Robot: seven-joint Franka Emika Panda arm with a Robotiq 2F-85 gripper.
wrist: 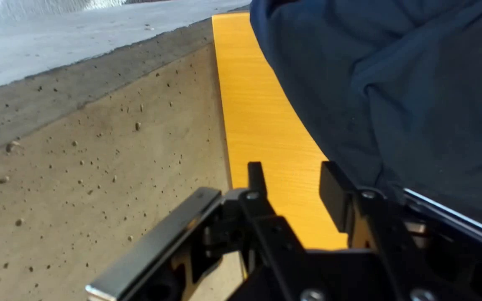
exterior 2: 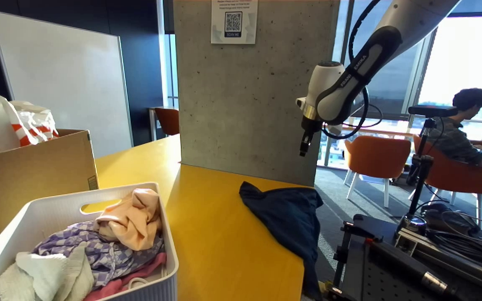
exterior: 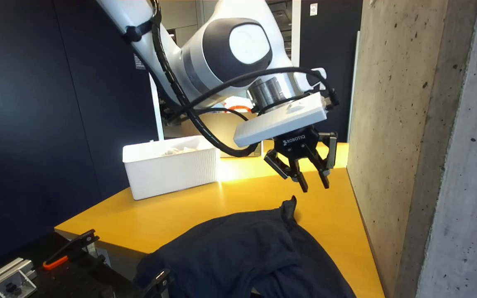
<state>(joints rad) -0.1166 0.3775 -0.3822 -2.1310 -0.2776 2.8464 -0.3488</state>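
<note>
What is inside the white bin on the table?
In an exterior view, the white bin holds a peach cloth, a purple checked cloth, a pale cloth and a pink cloth, heaped together. Whatever lies beneath them is covered and cannot be seen.

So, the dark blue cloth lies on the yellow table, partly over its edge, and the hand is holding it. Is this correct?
Not quite: the hand holds nothing; in the wrist view its jaws stand apart, empty. The dark blue cloth does lie on the yellow table, partly over its edge.
</note>
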